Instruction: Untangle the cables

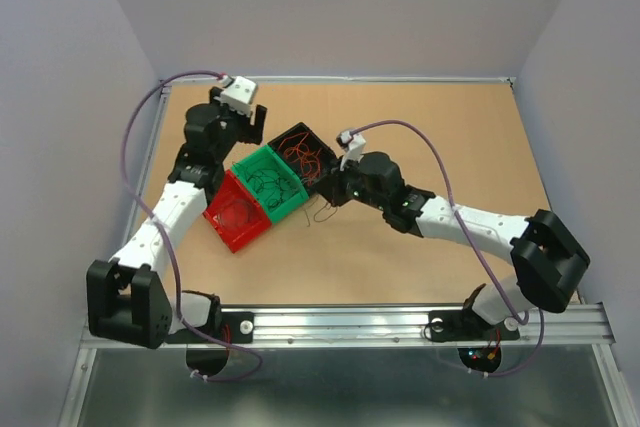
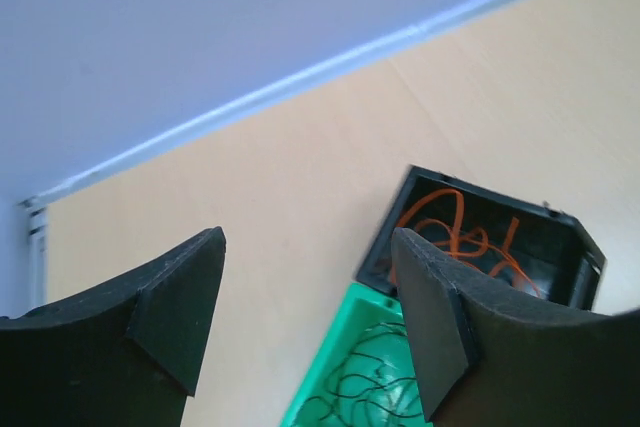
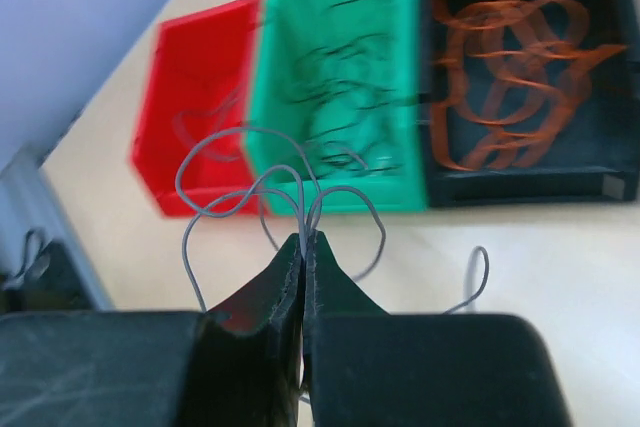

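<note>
Though curly, cables (image 3: 304,215) between right fingers (image 3: 262,299).

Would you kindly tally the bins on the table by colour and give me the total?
Red bin: 1
Green bin: 1
Black bin: 1
Total: 3 bins

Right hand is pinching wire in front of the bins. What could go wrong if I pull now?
1. The right hand is shut on several thin grey wire loops at once, so pulling may drag a bunch, not one strand.
2. The loops sit close to the green plastic bin and might snag its rim.
3. The left hand is open and empty, so nothing anchors the rest.
</note>
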`<state>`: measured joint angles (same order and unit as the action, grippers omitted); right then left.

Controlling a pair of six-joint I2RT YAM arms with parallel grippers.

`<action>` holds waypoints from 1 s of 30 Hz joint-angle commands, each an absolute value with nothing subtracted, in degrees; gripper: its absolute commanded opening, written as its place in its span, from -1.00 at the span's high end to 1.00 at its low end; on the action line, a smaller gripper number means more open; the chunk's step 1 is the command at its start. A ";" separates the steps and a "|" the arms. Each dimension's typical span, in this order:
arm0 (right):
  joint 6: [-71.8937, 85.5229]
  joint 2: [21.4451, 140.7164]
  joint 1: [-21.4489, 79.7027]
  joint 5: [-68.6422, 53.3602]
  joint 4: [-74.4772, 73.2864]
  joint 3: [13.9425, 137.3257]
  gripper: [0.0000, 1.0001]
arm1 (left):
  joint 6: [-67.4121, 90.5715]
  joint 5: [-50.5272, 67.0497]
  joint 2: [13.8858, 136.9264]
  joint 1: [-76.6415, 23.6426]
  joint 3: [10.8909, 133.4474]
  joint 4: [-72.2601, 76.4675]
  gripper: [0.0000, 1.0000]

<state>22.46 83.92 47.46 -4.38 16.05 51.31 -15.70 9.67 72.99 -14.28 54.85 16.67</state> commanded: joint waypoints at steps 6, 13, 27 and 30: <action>18.19 94.46 59.85 -12.22 14.42 71.35 0.99 | -4.75 11.25 59.68 -2.29 48.52 27.59 -0.60; 24.08 106.93 61.17 -18.01 14.33 85.50 0.99 | -0.71 11.51 55.90 5.53 45.36 30.23 -0.59; 24.52 124.98 59.16 -5.02 10.37 97.91 0.99 | 1.23 15.91 53.70 10.02 41.92 33.13 -0.57; 25.05 128.39 58.01 1.37 4.35 99.57 0.99 | 0.88 17.13 54.23 10.02 41.75 33.40 -0.57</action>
<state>24.49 126.50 59.94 -7.92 8.80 94.85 0.34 14.31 54.57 9.82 42.54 28.91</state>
